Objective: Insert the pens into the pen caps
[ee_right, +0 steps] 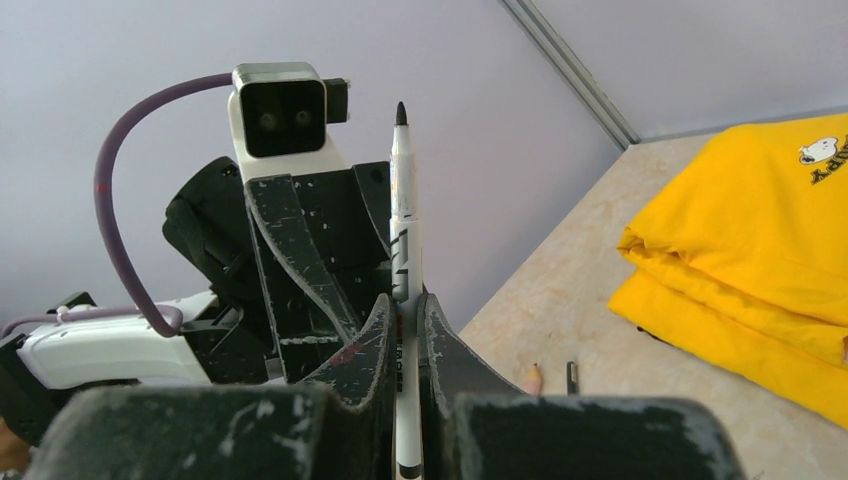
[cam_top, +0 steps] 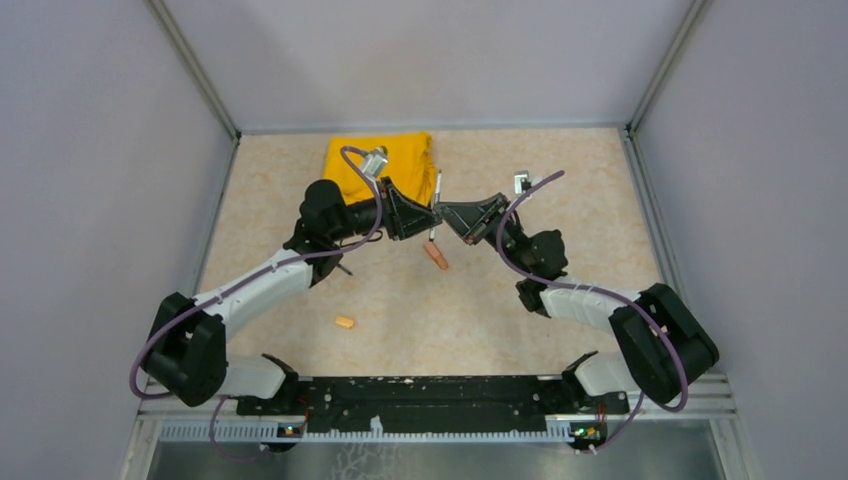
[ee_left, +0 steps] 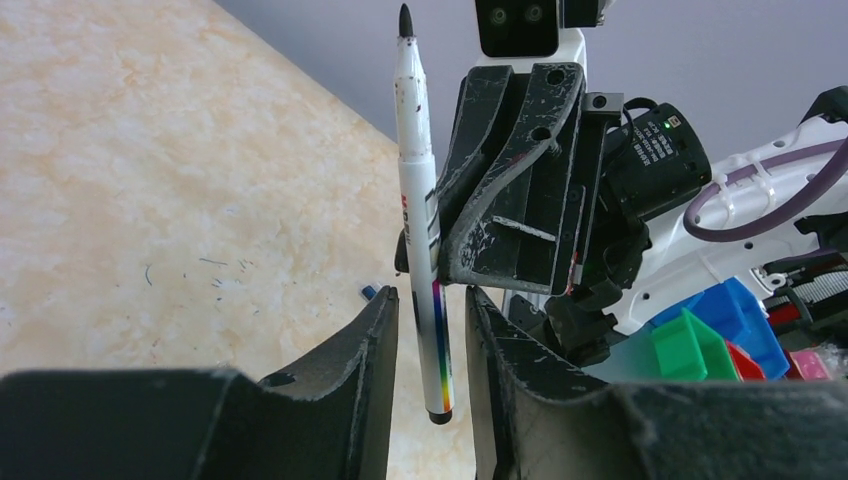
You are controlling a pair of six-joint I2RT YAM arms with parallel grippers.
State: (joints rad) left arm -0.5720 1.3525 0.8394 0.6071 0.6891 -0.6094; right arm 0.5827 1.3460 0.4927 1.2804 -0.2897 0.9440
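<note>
The right gripper [ee_right: 405, 305] is clamping the white pen [ee_left: 418, 180] around its middle, fingers pressed flat against the barrel. The left gripper [ee_left: 428, 300] is straddling the pen's lower end: its jaws are standing partly apart, one on each side, with a sliver of gap showing on both sides, so it is not gripping anything.

The pen is hanging off the table [cam_top: 560, 160] between the two grippers, over the middle and somewhat nearer the far edge. Its long axis is running close to upright, with the bare dark tip [ee_left: 405, 20] pointing up and the blunt rainbow-banded end pointing down between the left fingers.

Out from there, an orange marker [cam_top: 436, 255] is lying flat just on the near side of the grippers. A light orange cap [cam_top: 344, 322] is sitting alone toward the near left of the table. A small dark blue cap [ee_left: 368, 292] is showing on the surface in the left wrist view. A folded yellow cloth [cam_top: 400, 150] is resting against the far edge.

As a judgement, the task is looking barely begun. No pen is wearing a cap in any view, and both caps are lying loose. The pen is looking set for a handover or a regrip, with every insertion left to do.
</note>
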